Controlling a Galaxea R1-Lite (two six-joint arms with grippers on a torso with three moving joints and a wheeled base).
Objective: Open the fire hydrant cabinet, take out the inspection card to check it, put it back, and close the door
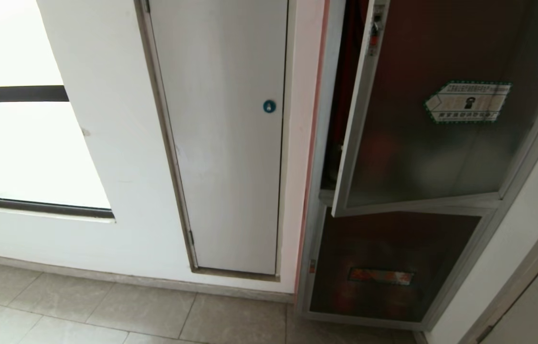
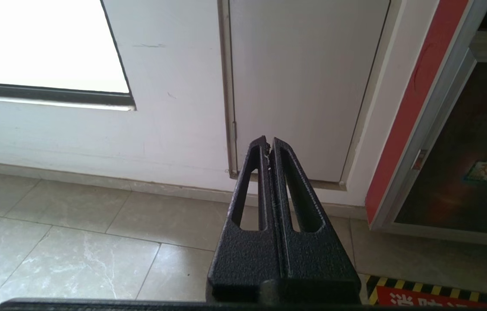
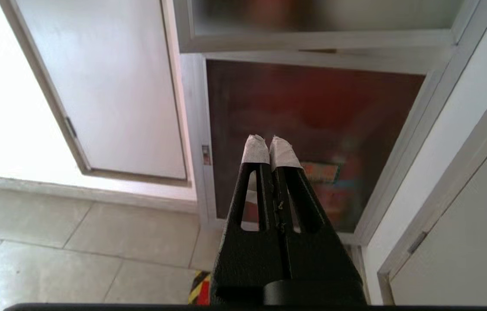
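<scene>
On the right of my head view, the fire hydrant cabinet (image 1: 314,229) stands in the white wall, silver frame, red lining showing along its left edge. The door (image 1: 440,143) is ajar: the dark glass panel in its silver frame swings out from the cabinet, left edge free, a gap onto the red interior between that edge and the cabinet frame. Green-edged white sticker (image 1: 468,102) sits high on the glass, small red latch (image 1: 374,38) near the top of the free edge. Below the door, the smaller dark panel (image 1: 393,267) with an orange label (image 1: 381,275) is flush in the frame. Left of the cabinet, plain white door (image 1: 226,143) with round blue lock (image 1: 269,106), closed; further left a bright window (image 1: 15,119). Tiled floor (image 1: 106,310) below. Neither arm shows in my head view. Left gripper (image 2: 268,142), seen from its wrist, fingers pressed together and empty, points at the bottom of the white door above the tiles. Right gripper (image 3: 268,142), white-taped tips clenched together, nothing between them, points at the lower dark panel, apart from it. I see no inspection card.
</scene>
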